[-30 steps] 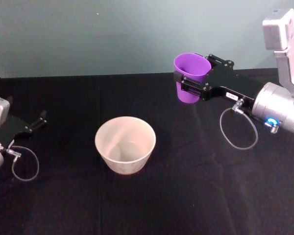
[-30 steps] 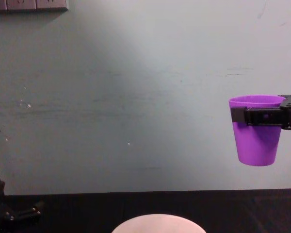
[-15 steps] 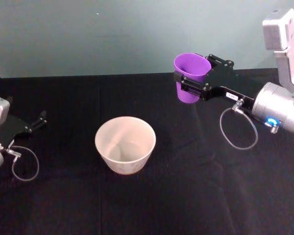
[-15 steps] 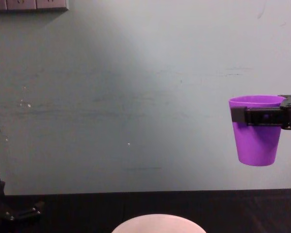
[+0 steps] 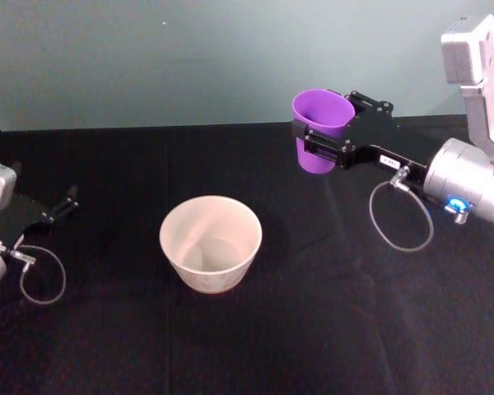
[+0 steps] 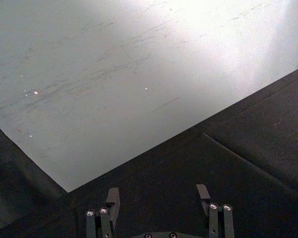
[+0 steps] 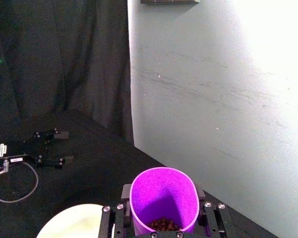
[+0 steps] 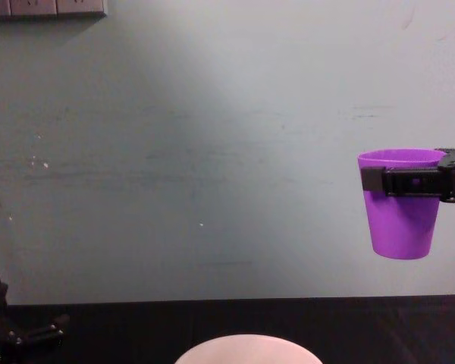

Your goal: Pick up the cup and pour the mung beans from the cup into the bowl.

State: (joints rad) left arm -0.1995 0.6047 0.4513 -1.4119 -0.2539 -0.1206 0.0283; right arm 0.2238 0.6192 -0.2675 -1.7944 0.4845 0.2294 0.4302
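Head view first: the right gripper (image 5: 319,141) is up in the air over the far right of the black table (image 5: 313,321), and its 2 fingers are clamped on the purple cup (image 5: 314,162), 1 on each side, just under the rim. From the chest view the cup (image 8: 400,227) stands upright, long axis vertical, mouth pointing straight up and the narrower base straight down, with the black fingers of the right gripper (image 8: 413,182) banding it near the top. It hangs clear of the table, higher than the pale rim of the bowl (image 8: 246,345) and well off to the right of it. Over to the right wrist view: a look straight into the cup (image 7: 164,193), and there are the mung beans (image 7: 163,225), a small dark brown heap on the bottom, none spilling. The bowl (image 5: 207,276) sits on the cloth near the middle, mouth up, nearer the robot than the cup and to its left, well apart from it. On the far left the left gripper (image 5: 64,202) lies low by the table's edge, and the left wrist view shows its fingers (image 6: 111,198) spread wide with nothing between them.
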